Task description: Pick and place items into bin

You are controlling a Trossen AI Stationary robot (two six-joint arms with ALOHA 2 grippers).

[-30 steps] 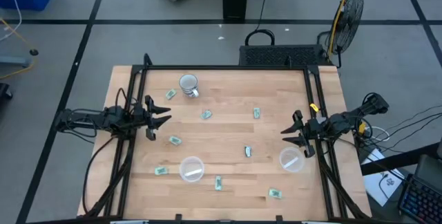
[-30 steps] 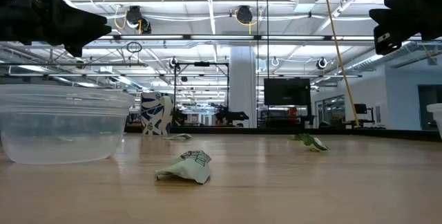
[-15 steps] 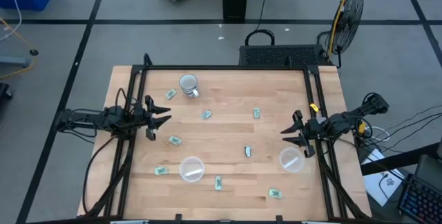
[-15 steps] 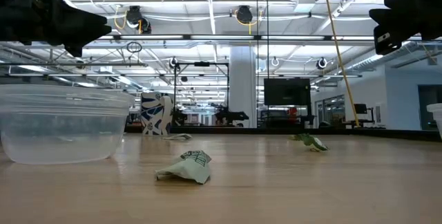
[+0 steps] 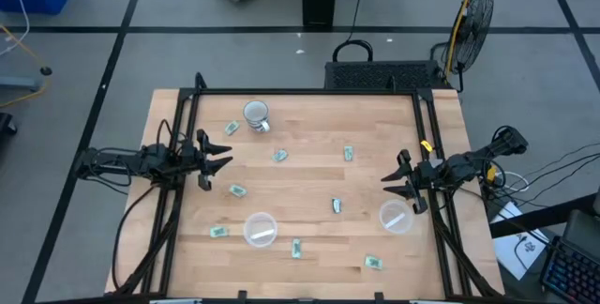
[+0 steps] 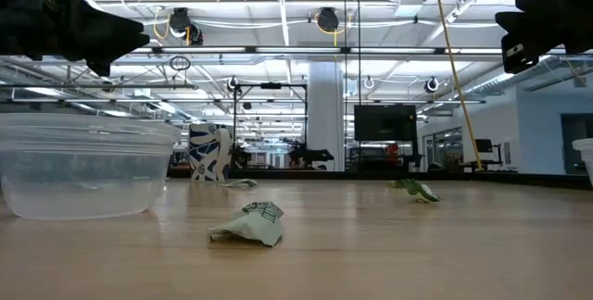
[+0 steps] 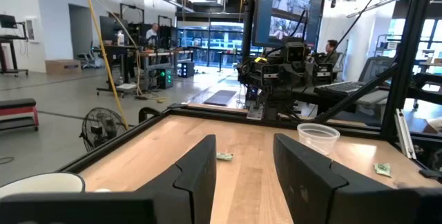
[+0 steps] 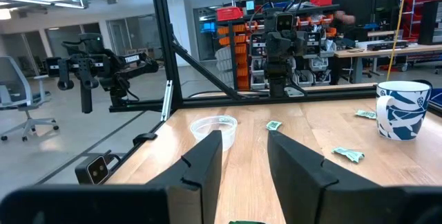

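Observation:
Several tiny pale-green and whitish wrapped items lie scattered flat on the wooden table point(image 5: 309, 126), among them ones at mid-left point(image 5: 235, 190), far centre point(image 5: 280, 155), mid-right point(image 5: 337, 205) and near the front edge point(image 5: 296, 247) point(image 6: 248, 225). Two clear round cups, the only bin-like containers, stand upright at front centre point(image 5: 260, 230) and front right point(image 5: 396, 217). My left gripper point(image 5: 228, 157) point(image 7: 242, 175) hovers level at the left edge, open and with nothing in it. My right gripper point(image 5: 384, 185) point(image 8: 245, 162) hovers level at the right edge, just beyond the right cup, also open with nothing between its fingers.
A white-and-blue mug point(image 5: 256, 114) point(image 8: 402, 110) stands at the far left. A black frame point(image 5: 309, 91) runs around the table's edges. A fan point(image 5: 474, 15) stands beyond the far right corner. People are at desks in the room behind.

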